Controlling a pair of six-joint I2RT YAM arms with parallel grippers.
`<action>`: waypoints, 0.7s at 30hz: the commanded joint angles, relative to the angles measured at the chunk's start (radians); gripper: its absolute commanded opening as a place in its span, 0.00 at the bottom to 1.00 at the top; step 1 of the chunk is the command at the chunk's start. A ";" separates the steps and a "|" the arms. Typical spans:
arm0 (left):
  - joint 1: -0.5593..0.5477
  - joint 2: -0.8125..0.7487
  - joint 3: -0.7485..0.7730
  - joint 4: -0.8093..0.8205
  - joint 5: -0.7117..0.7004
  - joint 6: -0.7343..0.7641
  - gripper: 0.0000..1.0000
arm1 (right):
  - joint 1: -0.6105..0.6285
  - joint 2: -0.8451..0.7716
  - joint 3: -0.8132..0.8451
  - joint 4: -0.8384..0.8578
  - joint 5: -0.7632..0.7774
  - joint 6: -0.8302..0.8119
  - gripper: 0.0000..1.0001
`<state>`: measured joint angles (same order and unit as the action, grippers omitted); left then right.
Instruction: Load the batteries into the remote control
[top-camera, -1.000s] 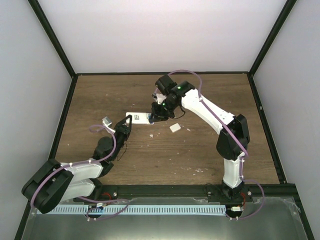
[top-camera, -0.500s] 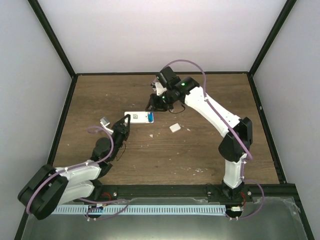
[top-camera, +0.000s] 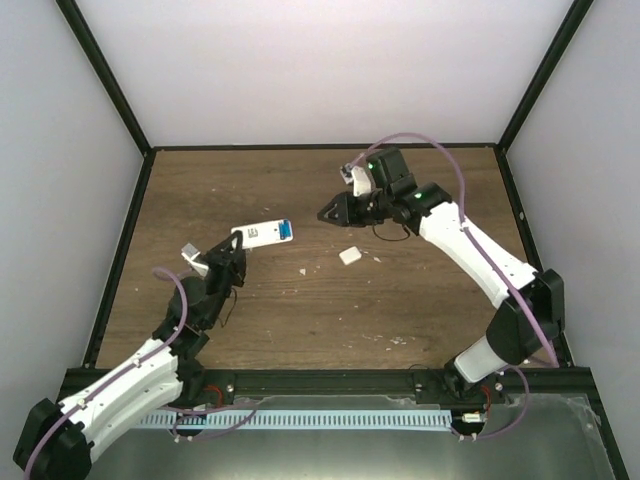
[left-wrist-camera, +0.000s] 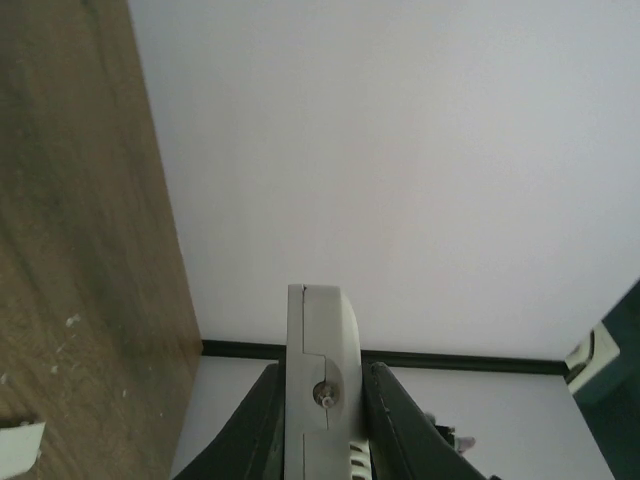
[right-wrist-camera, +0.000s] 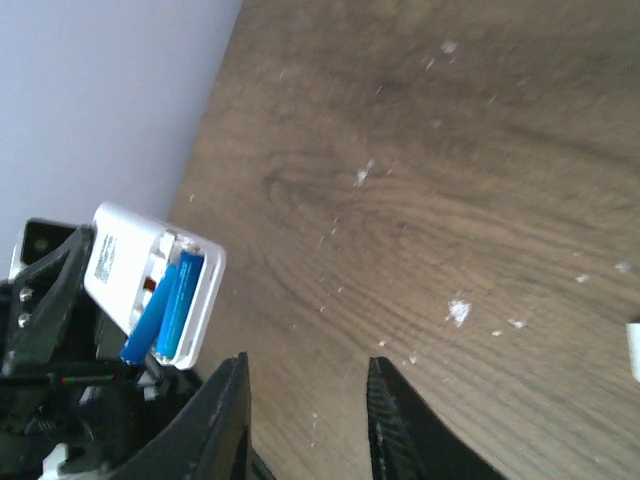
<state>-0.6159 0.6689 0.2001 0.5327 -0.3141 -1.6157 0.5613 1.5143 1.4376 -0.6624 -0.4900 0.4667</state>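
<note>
The white remote control (top-camera: 258, 234) is lifted off the table, and my left gripper (top-camera: 237, 247) is shut on its near end. In the left wrist view the remote control (left-wrist-camera: 318, 325) shows edge-on, squeezed between the two dark fingers of the left gripper (left-wrist-camera: 322, 372). Its back faces the right wrist camera: the remote control (right-wrist-camera: 120, 268) has an open compartment with two blue batteries (right-wrist-camera: 168, 302) in it, one slanting outward. My right gripper (top-camera: 328, 213) hangs to the right of the remote, apart from it. The right gripper (right-wrist-camera: 308, 420) is open with nothing between its fingers.
A small white piece (top-camera: 349, 256) lies on the wooden table (top-camera: 420, 300) right of centre, with pale specks around it. The same white piece (right-wrist-camera: 634, 350) shows at the right wrist view's edge. White walls with black frame bars enclose the table.
My right gripper has drawn back to the right, away from the remote's blue end, and opened a little. My left arm has pulled the remote leftward and tilted it up.
</note>
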 joint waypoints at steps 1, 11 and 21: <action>-0.001 -0.023 0.026 -0.157 -0.004 -0.144 0.00 | 0.002 0.038 -0.082 0.149 -0.288 0.059 0.29; -0.001 0.016 0.040 -0.130 0.066 -0.161 0.00 | 0.002 0.056 -0.154 0.273 -0.476 0.124 0.42; -0.001 0.031 0.061 -0.143 0.096 -0.153 0.00 | 0.010 0.138 -0.154 0.244 -0.479 0.106 0.48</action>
<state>-0.6159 0.6956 0.2230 0.3710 -0.2409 -1.7630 0.5644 1.6234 1.2728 -0.4118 -0.9432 0.5846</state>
